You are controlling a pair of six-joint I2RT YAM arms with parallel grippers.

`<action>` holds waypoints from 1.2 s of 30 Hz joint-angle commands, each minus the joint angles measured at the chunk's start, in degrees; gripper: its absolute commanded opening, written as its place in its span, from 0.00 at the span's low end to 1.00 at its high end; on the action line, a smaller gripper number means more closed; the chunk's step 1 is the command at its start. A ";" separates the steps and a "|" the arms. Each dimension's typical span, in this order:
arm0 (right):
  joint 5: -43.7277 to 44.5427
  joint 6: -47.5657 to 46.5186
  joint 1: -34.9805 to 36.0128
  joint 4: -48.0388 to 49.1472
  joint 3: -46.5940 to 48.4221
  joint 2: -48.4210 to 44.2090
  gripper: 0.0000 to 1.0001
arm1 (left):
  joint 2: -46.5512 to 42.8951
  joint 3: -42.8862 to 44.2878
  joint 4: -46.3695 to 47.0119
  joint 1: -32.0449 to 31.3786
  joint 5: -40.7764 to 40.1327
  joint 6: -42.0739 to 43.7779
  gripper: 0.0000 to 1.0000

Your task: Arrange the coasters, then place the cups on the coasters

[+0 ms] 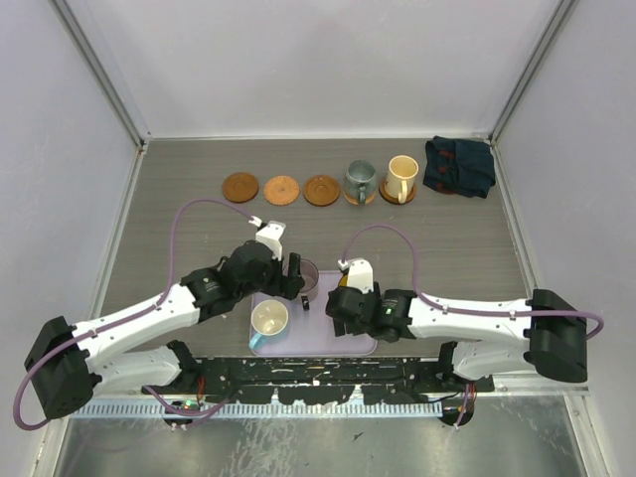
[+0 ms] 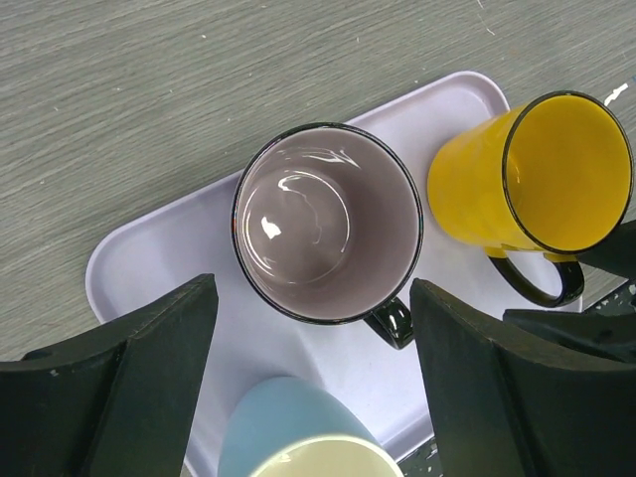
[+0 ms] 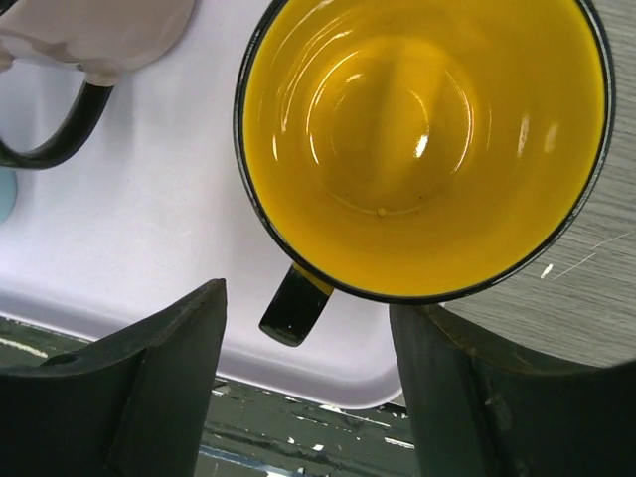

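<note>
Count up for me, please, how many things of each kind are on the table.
Coasters: 5 (three bare, two under cups)
Cups: 5 (three on the tray)
Tray: 1
Cloth: 1
Total: 12

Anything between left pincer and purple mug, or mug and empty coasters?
Nothing visible. Open left pincer hangs above the purple-grey mug; bare grey table lies between its lavender tray and three empty round brown coasters.

A grey wood-grain tabletop [image 1: 467,238] sits boxed in by plain pale white panel walls [image 1: 318,60] on the left, far and right sides, with silver metal struts [image 1: 103,70] rising at the far corners under soft, even light.
</note>
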 commanded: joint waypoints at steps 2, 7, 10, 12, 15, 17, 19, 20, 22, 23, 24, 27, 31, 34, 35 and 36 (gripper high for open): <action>5.19 5.27 1.20 0.47 2.80 1.39 0.67 | -1.78 -0.71 0.67 -0.23 -1.39 0.35 0.80; 8.32 9.29 1.64 -3.20 2.41 0.29 0.57 | -1.80 -0.94 0.64 -0.20 -1.98 0.26 0.80; 9.43 11.20 1.64 -6.44 2.23 -0.77 0.51 | -1.32 -0.94 0.89 -0.17 -2.06 0.26 0.80; 10.00 12.30 1.64 -8.28 2.22 -1.14 0.49 | -1.11 -0.95 0.99 -0.18 -1.97 0.18 0.80; 10.48 13.51 1.64 -10.21 2.39 -1.37 0.46 | -0.85 -1.02 1.13 -0.20 -1.95 0.01 0.80; 10.56 13.27 1.64 -10.23 2.55 -1.22 0.46 | -0.81 -1.12 1.13 -0.19 -1.99 -0.09 0.80; 10.81 12.79 1.64 -9.58 2.73 -0.98 0.45 | -0.76 -1.21 1.26 -0.15 -2.12 -0.17 0.80; 10.97 12.44 1.65 -9.33 2.94 -0.59 0.45 | -0.72 -1.21 1.28 -0.19 -2.19 -0.24 0.80; 11.25 11.91 1.65 -9.34 3.75 0.84 0.45 | -0.73 -1.21 1.30 -0.15 -2.30 -0.28 0.80; 11.30 11.58 1.65 -9.26 4.18 1.49 0.45 | -0.74 -1.29 1.38 -0.15 -2.34 -0.27 0.80; 11.37 11.21 1.64 -9.10 4.55 2.15 0.45 | -0.81 -1.29 1.40 -0.23 -2.44 -0.27 0.80; 11.48 10.17 1.66 -8.34 5.18 3.41 0.44 | -0.89 -1.30 1.43 -0.17 -2.64 -0.05 0.80; 11.55 9.54 1.64 -7.71 5.59 4.93 0.43 | -0.98 -1.45 1.45 -0.15 -3.12 0.30 0.80; 11.66 9.76 1.64 -7.79 5.56 5.95 0.43 | -0.94 -1.63 1.65 -0.20 -3.27 0.33 0.80; 11.70 9.83 1.64 -7.72 5.45 6.34 0.42 | -0.99 -1.71 1.77 -0.16 -3.27 0.35 0.80; 11.81 9.94 1.66 -7.69 5.34 6.65 0.42 | -0.93 -1.78 1.82 -0.22 -3.26 0.41 0.80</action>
